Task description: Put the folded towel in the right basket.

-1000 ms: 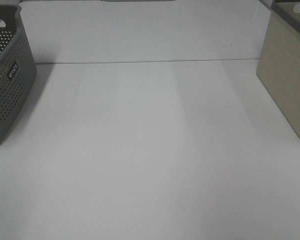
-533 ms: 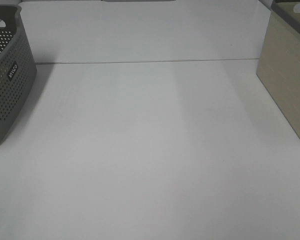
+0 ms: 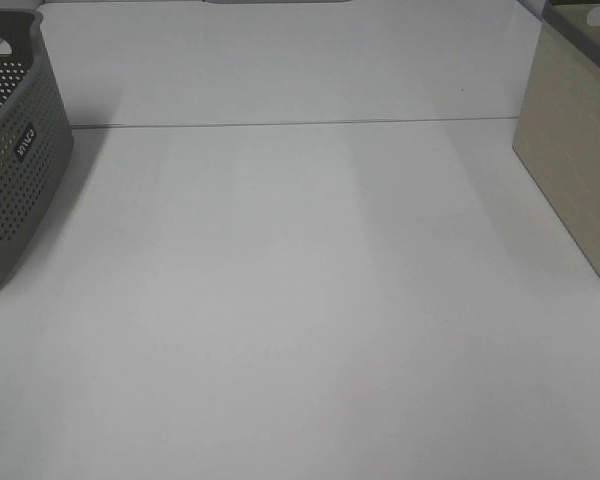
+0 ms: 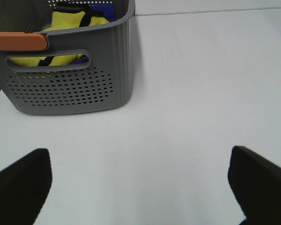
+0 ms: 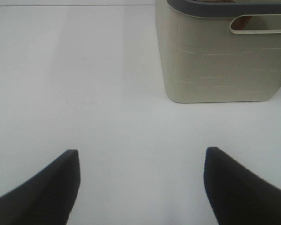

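The right basket (image 3: 572, 160) is beige with a grey rim and stands at the table's right edge; it also shows in the right wrist view (image 5: 222, 56). The grey perforated left basket (image 3: 10, 150) stands at the left edge. In the left wrist view this basket (image 4: 70, 75) holds yellow and blue cloth (image 4: 70, 23). I cannot tell whether that cloth is the folded towel. My left gripper (image 4: 140, 180) is open and empty over bare table. My right gripper (image 5: 140, 180) is open and empty over bare table, short of the beige basket. Neither gripper shows in the exterior high view.
The white table (image 3: 300, 300) has a seam line (image 3: 280, 123) across its far part. The grey basket has an orange strip (image 4: 18, 41) on its rim.
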`<state>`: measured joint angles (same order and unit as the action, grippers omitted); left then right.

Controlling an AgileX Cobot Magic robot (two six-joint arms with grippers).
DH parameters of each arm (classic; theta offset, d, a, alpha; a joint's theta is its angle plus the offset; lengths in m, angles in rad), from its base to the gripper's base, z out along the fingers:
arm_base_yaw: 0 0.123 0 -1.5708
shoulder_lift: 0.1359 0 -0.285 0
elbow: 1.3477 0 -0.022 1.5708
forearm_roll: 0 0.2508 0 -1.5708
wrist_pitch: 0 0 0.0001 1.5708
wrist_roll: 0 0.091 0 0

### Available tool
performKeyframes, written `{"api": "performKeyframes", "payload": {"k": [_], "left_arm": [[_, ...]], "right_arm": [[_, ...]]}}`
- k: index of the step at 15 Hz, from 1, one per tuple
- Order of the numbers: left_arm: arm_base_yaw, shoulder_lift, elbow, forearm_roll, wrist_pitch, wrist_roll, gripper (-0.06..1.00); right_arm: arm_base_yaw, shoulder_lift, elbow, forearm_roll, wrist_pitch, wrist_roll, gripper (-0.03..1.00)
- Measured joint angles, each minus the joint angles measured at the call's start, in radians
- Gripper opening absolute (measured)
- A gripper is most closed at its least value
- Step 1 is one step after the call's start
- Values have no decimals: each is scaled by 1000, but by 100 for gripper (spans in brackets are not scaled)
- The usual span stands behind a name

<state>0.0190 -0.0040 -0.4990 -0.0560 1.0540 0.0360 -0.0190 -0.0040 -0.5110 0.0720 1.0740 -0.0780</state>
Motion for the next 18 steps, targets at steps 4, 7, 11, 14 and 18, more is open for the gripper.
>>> {"api": "performKeyframes", "payload": {"k": [4,7,11,14,18], "left_arm": [[0,0,0,0,0,0,97],[0,0,0,0,0,0,97],[0,0,0,0,0,0,97],[0,0,0,0,0,0,97],[0,0,0,0,0,0,97]], "right_arm": [[0,-2,0,1,-3,0,70],[0,-2,0,1,-3,0,70],[0,-2,0,1,-3,0,70],[0,-2,0,1,-4,0,70],[0,-2,0,1,-3,0,70]]}}
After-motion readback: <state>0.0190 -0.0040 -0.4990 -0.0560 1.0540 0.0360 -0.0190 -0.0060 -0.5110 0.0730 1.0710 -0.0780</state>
